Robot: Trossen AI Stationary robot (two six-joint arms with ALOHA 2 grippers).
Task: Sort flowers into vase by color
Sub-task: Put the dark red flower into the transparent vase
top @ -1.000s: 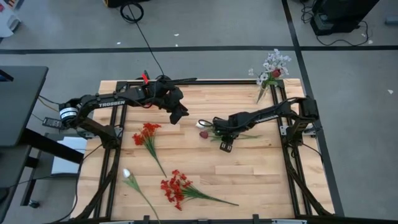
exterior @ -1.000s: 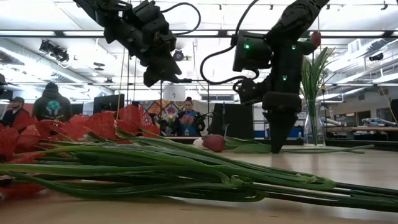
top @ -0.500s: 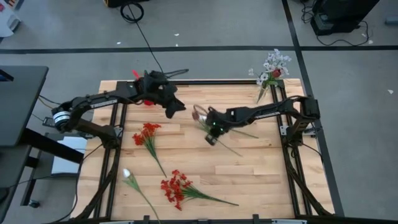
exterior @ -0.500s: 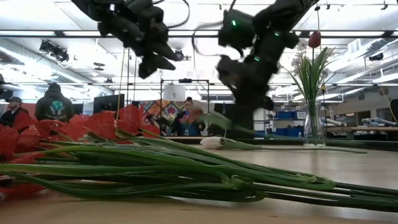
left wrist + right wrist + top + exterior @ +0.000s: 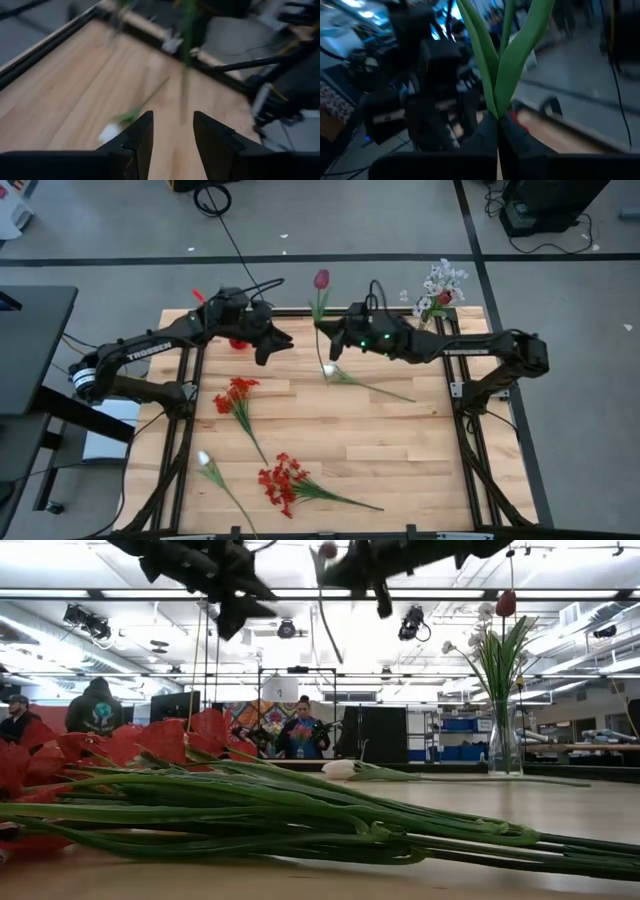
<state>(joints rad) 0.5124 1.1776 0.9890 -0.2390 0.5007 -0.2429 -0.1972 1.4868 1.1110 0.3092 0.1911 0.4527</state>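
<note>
Your right gripper [image 5: 333, 345] is clamped on the maroon tulip's [image 5: 321, 279] stem, lifted above the table's far edge, stem roughly upright. The vase [image 5: 421, 328] lies to its right at the far right corner, so this arm is nearer. Left gripper [image 5: 277, 343] hovers just beside, fingers apart, empty.
</note>
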